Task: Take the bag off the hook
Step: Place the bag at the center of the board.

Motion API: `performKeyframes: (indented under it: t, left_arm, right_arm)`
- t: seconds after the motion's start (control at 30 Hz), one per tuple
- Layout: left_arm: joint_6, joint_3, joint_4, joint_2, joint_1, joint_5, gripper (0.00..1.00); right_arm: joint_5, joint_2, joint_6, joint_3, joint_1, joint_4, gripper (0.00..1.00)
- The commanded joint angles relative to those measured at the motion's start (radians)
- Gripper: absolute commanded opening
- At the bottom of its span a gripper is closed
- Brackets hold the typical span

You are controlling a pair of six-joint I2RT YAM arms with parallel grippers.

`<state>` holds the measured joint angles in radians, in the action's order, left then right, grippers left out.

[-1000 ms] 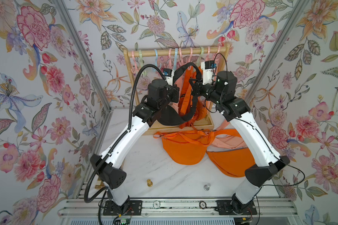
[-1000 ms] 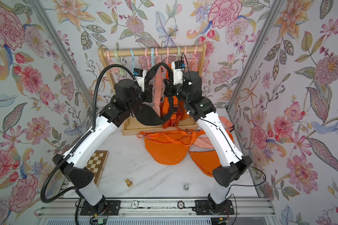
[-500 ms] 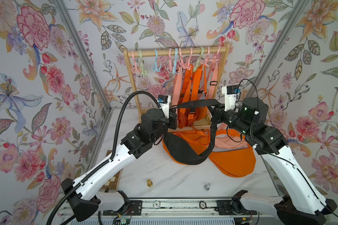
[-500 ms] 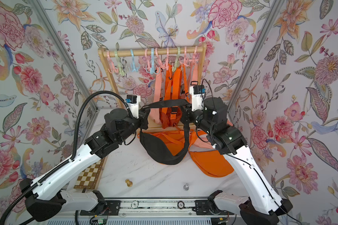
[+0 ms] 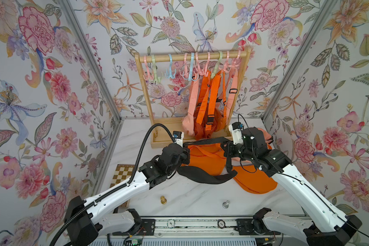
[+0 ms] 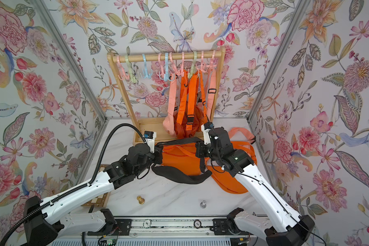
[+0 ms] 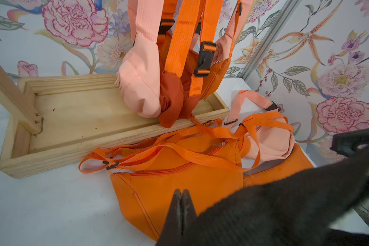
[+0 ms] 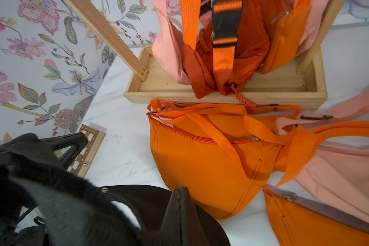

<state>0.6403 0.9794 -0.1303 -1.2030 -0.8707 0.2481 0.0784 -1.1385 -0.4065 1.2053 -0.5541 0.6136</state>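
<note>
We find the black bag (image 5: 207, 176) off the hooks (image 5: 170, 72); left gripper (image 7: 181, 197) and right gripper (image 8: 181, 196), jaws clamped on its strap (image 5: 207, 139), hold it; release seemingly remains.

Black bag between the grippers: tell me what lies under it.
Under the black bag: white table and the near edge of an orange bag. Whatever else it covers is hidden.

A wooden chequered chessboard (image 5: 122, 174) was laid at the side edge of the white marble-patterned tabletop (image 5: 192, 197), close beside the flower-printed wallpaper (image 5: 41, 85). A small golden chess piece (image 5: 163, 199) and a small silver chess piece (image 5: 226, 204) were stood upright near the front edge, well apart.
</note>
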Motion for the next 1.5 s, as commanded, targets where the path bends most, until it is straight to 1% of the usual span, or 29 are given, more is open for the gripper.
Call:
performKeyframes:
  t: [0.0,0.1,0.23,0.33,0.5,0.7,0.83,1.0,1.07,1.13,1.23,1.27,1.3,1.37,1.47]
  left_arm:
    - [0.017,0.000,0.047,-0.019,0.010,0.022,0.02]
    - [0.012,0.032,0.032,-0.018,0.012,0.021,0.02]
    - [0.024,0.112,-0.006,0.004,0.009,-0.027,0.02]
    - [0.035,0.152,-0.048,0.033,-0.011,-0.020,0.02]
    - [0.090,0.125,-0.071,0.085,-0.052,-0.010,0.02]
    - [0.140,0.086,-0.095,0.141,-0.103,0.036,0.02]
    - [0.150,0.083,-0.127,0.177,-0.113,0.084,0.03]
    - [0.148,0.049,-0.139,0.191,-0.111,0.150,0.05]
    - [0.136,0.025,-0.122,0.169,-0.101,0.171,0.06]
    - [0.128,-0.025,-0.066,0.134,-0.070,0.162,0.07]
    - [0.151,-0.138,0.086,0.045,0.022,0.048,0.06]
    - [0.155,-0.172,0.148,0.007,0.054,0.003,0.03]
    - [0.156,-0.191,0.191,-0.027,0.075,-0.013,0.02]
    - [0.140,-0.191,0.232,-0.082,0.106,-0.025,0.01]
    - [0.087,-0.127,0.233,-0.144,0.122,-0.024,0.01]
  right_arm:
    - [0.031,-0.006,-0.003,0.014,0.024,0.000,0.00]
    - [0.030,-0.007,0.017,0.051,0.048,0.021,0.00]
    - [0.048,0.011,0.026,0.130,0.065,0.071,0.00]
    - [0.071,0.039,0.018,0.182,0.061,0.118,0.00]
    - [0.089,0.107,-0.012,0.191,0.060,0.158,0.00]
    - [0.100,0.164,-0.040,0.164,0.058,0.163,0.00]
    - [0.100,0.149,-0.035,0.147,0.057,0.160,0.00]
    - [0.097,0.076,-0.016,0.103,0.058,0.108,0.00]
    - [0.107,0.030,-0.012,0.081,0.059,0.067,0.00]
    - [0.112,-0.024,-0.006,0.053,0.058,0.020,0.00]
    - [0.103,-0.119,0.013,0.009,0.057,-0.046,0.00]
    - [0.092,-0.148,0.022,-0.008,0.058,-0.073,0.00]
    - [0.083,-0.171,0.031,-0.021,0.059,-0.098,0.00]
    - [0.075,-0.205,0.049,-0.036,0.063,-0.138,0.00]
    - [0.063,-0.235,0.072,-0.029,0.063,-0.162,0.00]
